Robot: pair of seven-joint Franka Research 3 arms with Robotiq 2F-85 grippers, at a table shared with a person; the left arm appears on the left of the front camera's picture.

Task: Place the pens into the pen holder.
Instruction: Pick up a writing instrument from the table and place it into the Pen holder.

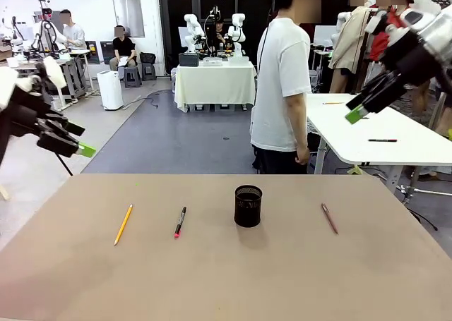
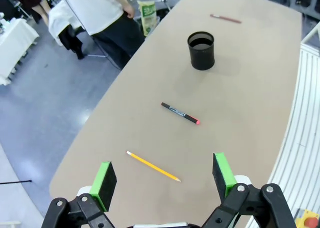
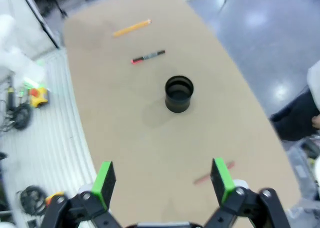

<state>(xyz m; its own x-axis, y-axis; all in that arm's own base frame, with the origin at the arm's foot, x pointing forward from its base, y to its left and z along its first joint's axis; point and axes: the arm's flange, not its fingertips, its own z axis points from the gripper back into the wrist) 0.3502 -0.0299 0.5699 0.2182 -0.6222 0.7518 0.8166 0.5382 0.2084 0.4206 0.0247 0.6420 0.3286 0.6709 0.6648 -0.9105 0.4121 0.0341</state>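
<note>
Up high, left fingers (image 2: 106,180) and right fingers (image 3: 220,180) spread wide, empty. The yellow pencil (image 1: 123,224) and black pen (image 1: 180,222) lie left of the pen holder (image 1: 248,206), maroon pen (image 1: 330,219) right. Best drop straight, straddling one pen's middle.

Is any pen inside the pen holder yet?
No, the pen holder stands empty; the yellow pen, black pen and maroon pen lie on the table.

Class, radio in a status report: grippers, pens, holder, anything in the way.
Left gripper open, empty, raised. Right gripper likewise. Yellow pencil, black pen, maroon pen lie on table, outside pen holder. Nothing blocking holder.
</note>
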